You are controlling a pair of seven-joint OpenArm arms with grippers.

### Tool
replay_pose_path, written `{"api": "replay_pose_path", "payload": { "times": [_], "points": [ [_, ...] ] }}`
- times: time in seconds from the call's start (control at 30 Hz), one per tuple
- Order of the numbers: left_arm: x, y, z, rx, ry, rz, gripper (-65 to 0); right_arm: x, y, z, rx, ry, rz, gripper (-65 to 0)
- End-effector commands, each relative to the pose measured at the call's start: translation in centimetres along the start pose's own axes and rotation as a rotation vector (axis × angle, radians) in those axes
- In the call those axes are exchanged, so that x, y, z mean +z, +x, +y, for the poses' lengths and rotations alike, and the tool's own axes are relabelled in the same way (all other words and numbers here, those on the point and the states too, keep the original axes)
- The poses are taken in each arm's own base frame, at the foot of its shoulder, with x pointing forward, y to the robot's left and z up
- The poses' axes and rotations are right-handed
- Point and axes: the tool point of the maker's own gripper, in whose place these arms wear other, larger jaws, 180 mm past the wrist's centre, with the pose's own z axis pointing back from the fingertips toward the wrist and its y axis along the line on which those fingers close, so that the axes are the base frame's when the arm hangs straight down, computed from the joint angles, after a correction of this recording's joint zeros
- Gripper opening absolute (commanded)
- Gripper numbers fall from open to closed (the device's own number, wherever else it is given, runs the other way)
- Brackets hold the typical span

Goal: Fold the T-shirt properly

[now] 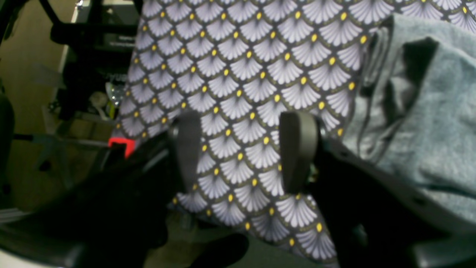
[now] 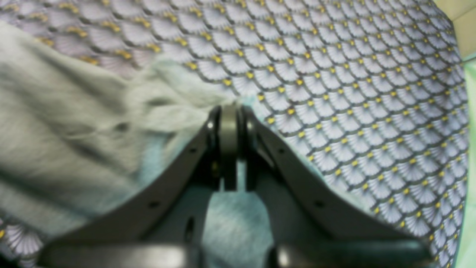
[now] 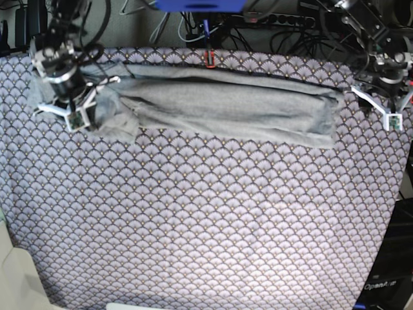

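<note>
Folding is mid-way: the T-shirt lies as a long band around 12 o'clock, right gripper pinching its sleeve end, left gripper half open, empty, needing to grasp next.

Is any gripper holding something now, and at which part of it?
The right gripper is shut on the T-shirt, pinching a bunched edge at one end. The left gripper is open and holds nothing.
</note>
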Motion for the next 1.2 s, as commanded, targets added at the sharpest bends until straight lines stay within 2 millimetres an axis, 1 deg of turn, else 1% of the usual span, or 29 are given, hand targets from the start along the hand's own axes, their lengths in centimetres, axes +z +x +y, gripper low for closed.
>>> {"api": "replay_pose_path", "payload": {
  "times": [0.0,0.1,0.2,0.23,0.3,0.43,0.57,0.63,0.7,0.77,0.9,0.93,1.13,1.17],
  "points": [
    [0.2,1.2,0.6,-0.004,0.015,-0.045,-31.8,0.4,1.0,-0.5,-0.001,-0.011,-0.043,-65.0],
    [0.2,1.2,0.6,-0.005,0.016,-0.044,-31.8,0.8,0.2,-0.7,0.010,-0.004,-0.025,-65.0],
    [0.2,1.2,0.6,-0.005,0.016,-0.044,-31.8,1.5,-1.0,-0.7,0.024,0.009,0.006,-65.0],
    [0.2,1.2,0.6,-0.005,0.016,-0.043,-31.8,1.9,-1.4,-1.1,0.018,0.006,0.011,-65.0],
    [0.2,1.2,0.6,-0.005,0.016,-0.043,-31.8,2.4,-1.5,-1.9,-0.013,-0.005,-0.002,-65.0],
    [0.2,1.2,0.6,-0.005,0.016,-0.043,-31.8,3.4,-1.9,-4.4,-0.026,-0.049,-0.007,-65.0],
    [0.2,1.2,0.7,-0.007,0.018,-0.043,-31.8,4.5,-2.9,-6.9,-0.034,-0.119,0.015,-65.0],
    [0.2,1.3,0.7,-0.007,0.018,-0.045,-31.8,4.8,-2.8,-7.5,-0.035,-0.137,0.005,-65.0],
    [0.2,1.2,0.7,-0.006,0.017,-0.045,-31.8,5.4,-3.1,-7.3,-0.037,-0.138,-0.010,-65.0],
    [0.2,1.2,0.6,-0.005,0.016,-0.044,-31.8,5.9,-3.5,-6.6,-0.046,-0.125,-0.023,-65.0],
    [0.2,1.2,0.7,-0.006,0.017,-0.045,-31.8,6.1,-4.1,-5.3,-0.104,-0.117,-0.055,-65.0],
    [0.2,1.2,0.7,-0.006,0.017,-0.045,-31.8,6.0,-4.6,-5.1,-0.118,-0.114,-0.054,-65.0],
    [0.2,1.2,0.8,-0.007,0.019,-0.044,-31.8,5.9,-7.1,-4.9,-0.164,-0.105,-0.021,-65.0],
    [0.2,1.2,0.8,-0.007,0.019,-0.044,-31.8,5.8,-7.4,-5.2,-0.158,-0.103,-0.018,-65.0]
  ]
}}
